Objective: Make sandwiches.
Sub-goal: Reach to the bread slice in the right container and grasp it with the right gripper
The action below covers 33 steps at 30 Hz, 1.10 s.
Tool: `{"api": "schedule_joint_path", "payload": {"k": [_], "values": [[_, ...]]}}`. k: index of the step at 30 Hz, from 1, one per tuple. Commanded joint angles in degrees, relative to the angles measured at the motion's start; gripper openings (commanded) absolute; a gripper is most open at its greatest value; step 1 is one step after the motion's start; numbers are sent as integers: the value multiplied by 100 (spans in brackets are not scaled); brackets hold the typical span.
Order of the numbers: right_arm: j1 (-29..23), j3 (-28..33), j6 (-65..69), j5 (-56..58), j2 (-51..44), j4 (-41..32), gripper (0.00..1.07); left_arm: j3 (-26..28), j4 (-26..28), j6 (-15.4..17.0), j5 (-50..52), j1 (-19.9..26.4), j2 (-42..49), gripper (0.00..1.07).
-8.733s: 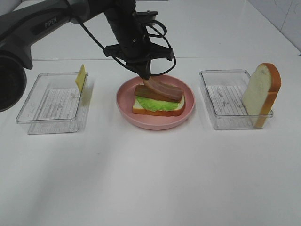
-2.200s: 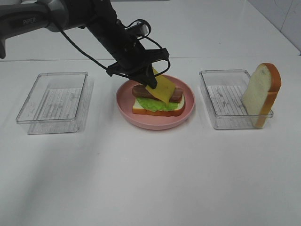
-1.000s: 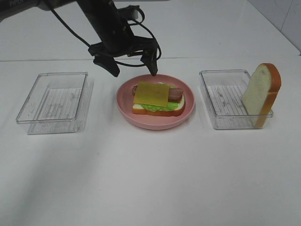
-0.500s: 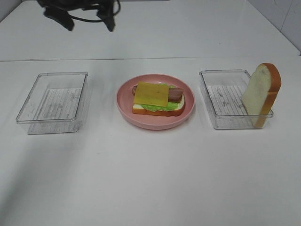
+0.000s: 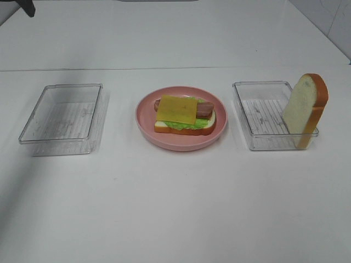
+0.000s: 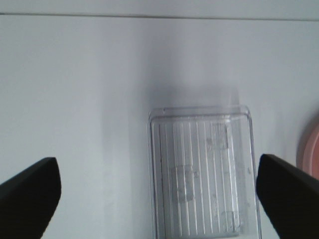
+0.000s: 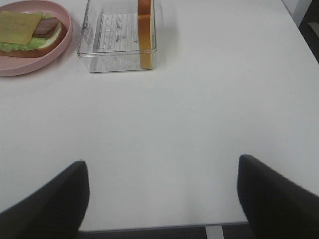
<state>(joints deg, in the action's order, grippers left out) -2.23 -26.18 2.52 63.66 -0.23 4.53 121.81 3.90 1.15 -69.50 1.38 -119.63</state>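
Lying on the pink plate (image 5: 181,145), the sandwich (image 5: 184,116) is stacked up to its cheese; the bread slice (image 5: 305,109) is leaned upright in the right tray (image 5: 258,139), presumably for edge pinching; the left gripper (image 6: 159,194) is spread wide, the right gripper (image 7: 162,194) parted, nothing held

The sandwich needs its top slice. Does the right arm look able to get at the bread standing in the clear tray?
Probably yes: the bread slice stands upright in the tray, only table lies between it and the open right gripper.
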Motion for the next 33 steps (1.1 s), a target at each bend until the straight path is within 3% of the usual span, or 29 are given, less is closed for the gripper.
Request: {"api": "schedule_joint_path", "payload": {"k": [1, 2, 3, 5, 6, 7, 8, 11, 14, 16, 17, 19, 22, 23, 25, 27, 28, 29, 33], "values": [[11, 17, 29, -40, -120, -11, 80, -688, 92, -115, -579, -29, 516, 102], [11, 17, 29, -40, -120, -11, 80, -1192, 34, -115, -567, -40, 900, 102], [11, 17, 29, -40, -120, -11, 80, -1192, 34, -115, -567, -40, 900, 102], [11, 17, 29, -40, -120, -11, 80, -2126, -92, -69, -453, -52, 1690, 102], [11, 17, 29, -40, -120, -11, 80, -2126, -92, -69, -453, -52, 1690, 102], [11, 17, 29, -40, -120, -11, 80, -2739, -160, -69, -298, -52, 2246, 102], [11, 17, 29, -40, -120, -11, 80, -2739, -160, -69, -298, -52, 2246, 102], [11, 17, 29, -40, -120, -11, 80, -4372, -212, -115, -29, -52, 3810, 102], [11, 17, 29, -40, -120, -11, 80, -4693, -218, -115, 29, -52, 4160, 102], [11, 17, 29, -40, -120, -11, 80, -5730, -229, -115, 183, -52, 5518, 102], [11, 17, 29, -40, -120, -11, 80, -5730, -229, -115, 183, -52, 5518, 102], [11, 17, 29, -40, -120, -11, 80, -6457, -229, -115, 201, -52, 6515, 102], [11, 17, 29, -40, -120, -11, 80, -6635, -229, -115, 201, -52, 6875, 102], [11, 17, 29, -40, -120, -11, 80, -7042, -246, -115, 206, -52, 7580, 102], [11, 17, 29, -40, -120, -11, 80, -7196, -246, -115, 206, -52, 7872, 102], [11, 17, 29, -40, -120, -11, 80, -7729, -269, -115, 246, -52, 8875, 102], [11, 17, 29, -40, -120, -11, 80, -7729, -269, -115, 246, -52, 8875, 102], [11, 17, 29, -40, -120, -11, 80, -8062, -269, -115, 275, -52, 9551, 102], [11, 17, 29, -40, -120, -11, 80, -8486, -264, -115, 309, -52, 10628, 102]]}}
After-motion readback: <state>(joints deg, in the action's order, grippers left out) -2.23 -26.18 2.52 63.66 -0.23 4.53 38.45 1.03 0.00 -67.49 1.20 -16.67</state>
